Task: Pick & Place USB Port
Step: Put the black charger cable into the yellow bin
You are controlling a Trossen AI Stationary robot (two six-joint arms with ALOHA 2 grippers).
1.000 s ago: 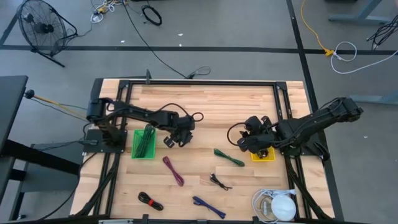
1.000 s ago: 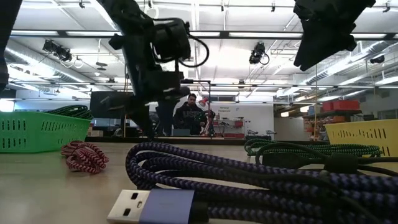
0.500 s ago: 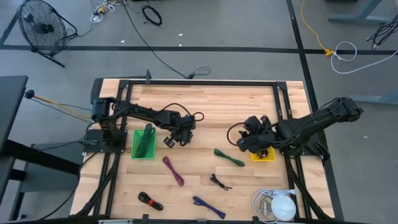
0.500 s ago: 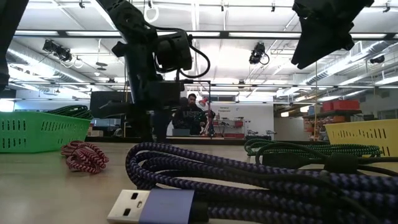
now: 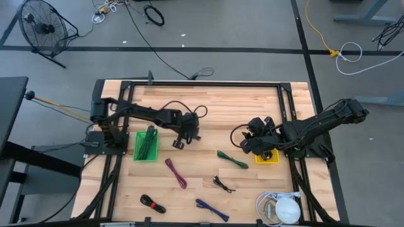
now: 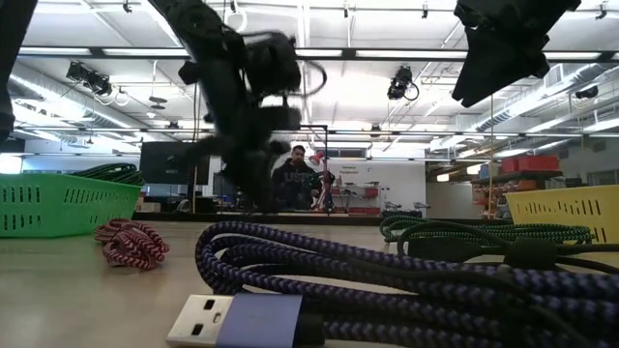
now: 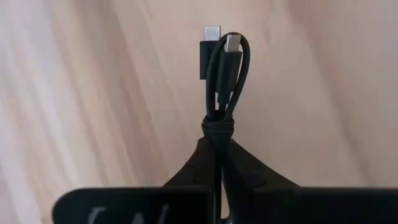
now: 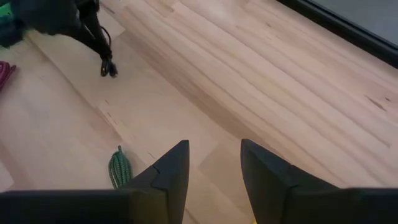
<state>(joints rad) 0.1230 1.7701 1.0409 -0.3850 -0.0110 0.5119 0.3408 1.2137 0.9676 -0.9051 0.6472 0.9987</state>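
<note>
two arms work over the wooden table [image 5: 208, 107], and two baskets sit on it: one green basket [image 5: 146, 146] near the left arm's base, already holding dark green cable, and one yellow basket [image 5: 267, 156] under the right arm. five bundled cables lie loose on the front half of the table: one green cable [image 5: 232, 159], one maroon cable [image 5: 176, 173], one small black cable [image 5: 223, 184], one black-and-red cable [image 5: 153, 203] and one blue cable [image 5: 211, 209], whose flat usb plug fills the foreground of the low view. one white object [image 5: 279, 209] with a coiled cord sits at the front right corner.

a sixth cable, the black usb cable [image 7: 221, 81], is pinched between the closed fingers of the left gripper [image 5: 179, 142], which hangs just right of the green basket, near the table's middle. the cable is short and folded into a tight bundle with a wrap around its waist; two slim metal-tipped plugs stick out past the fingers, side by side, above the bare wood.

the right gripper [image 8: 213, 165] hovers beside the yellow basket with its fingers partly apart and nothing between them.
</note>
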